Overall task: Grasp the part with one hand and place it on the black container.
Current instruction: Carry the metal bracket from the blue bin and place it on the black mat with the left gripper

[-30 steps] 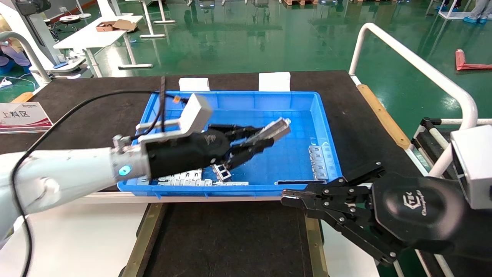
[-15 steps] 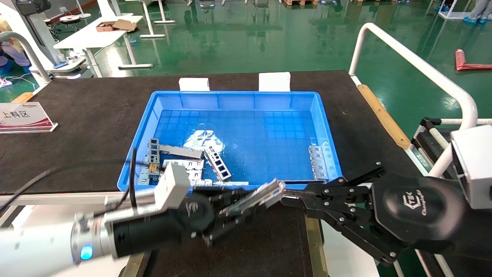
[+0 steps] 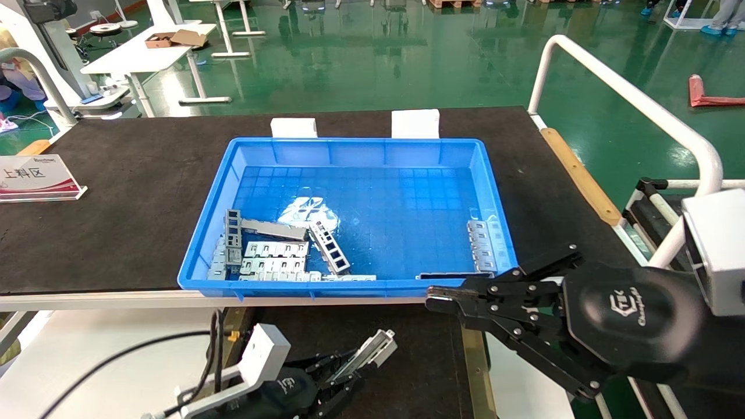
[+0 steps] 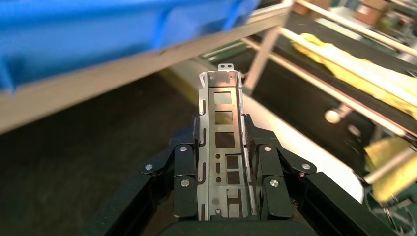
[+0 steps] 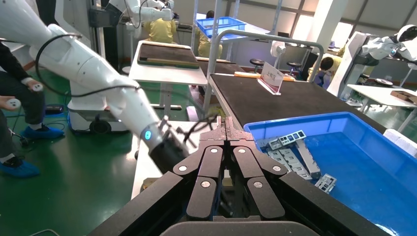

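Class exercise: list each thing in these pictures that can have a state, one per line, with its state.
Left pincer: shut on the part, above the black container.
Part: held, tilted, not yet set down.
Right pincer: shut, holding nothing.
Black container: holds nothing visible.
Blue bin: open, holding metal pieces.

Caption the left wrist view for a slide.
Left gripper clamps the slotted metal part by its side walls above the black container, below the blue bin.
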Available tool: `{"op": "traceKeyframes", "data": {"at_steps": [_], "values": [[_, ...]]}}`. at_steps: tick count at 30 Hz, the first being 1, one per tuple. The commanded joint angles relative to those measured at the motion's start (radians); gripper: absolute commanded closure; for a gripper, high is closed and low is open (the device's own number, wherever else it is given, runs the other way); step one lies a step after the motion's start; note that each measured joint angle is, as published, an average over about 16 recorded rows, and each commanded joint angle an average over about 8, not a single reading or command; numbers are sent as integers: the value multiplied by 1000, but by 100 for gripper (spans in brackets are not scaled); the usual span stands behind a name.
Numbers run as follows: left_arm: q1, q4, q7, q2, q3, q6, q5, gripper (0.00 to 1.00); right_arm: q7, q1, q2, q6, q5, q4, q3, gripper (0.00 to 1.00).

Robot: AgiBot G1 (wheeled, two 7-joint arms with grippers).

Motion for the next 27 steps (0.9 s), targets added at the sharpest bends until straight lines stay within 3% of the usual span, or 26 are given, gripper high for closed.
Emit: {"op": "traceKeyframes", "data": {"at_steps": [1,14,27], "values": [[33,1,4,13,0,-44,-7,100,0,0,0,0,0,0,0,100],[128,116,19,255,-72,-345,-48,100,0,0,0,0,0,0,0,100],[137,320,83,474,-225,-353,-40,100,0,0,0,0,0,0,0,100]]}}
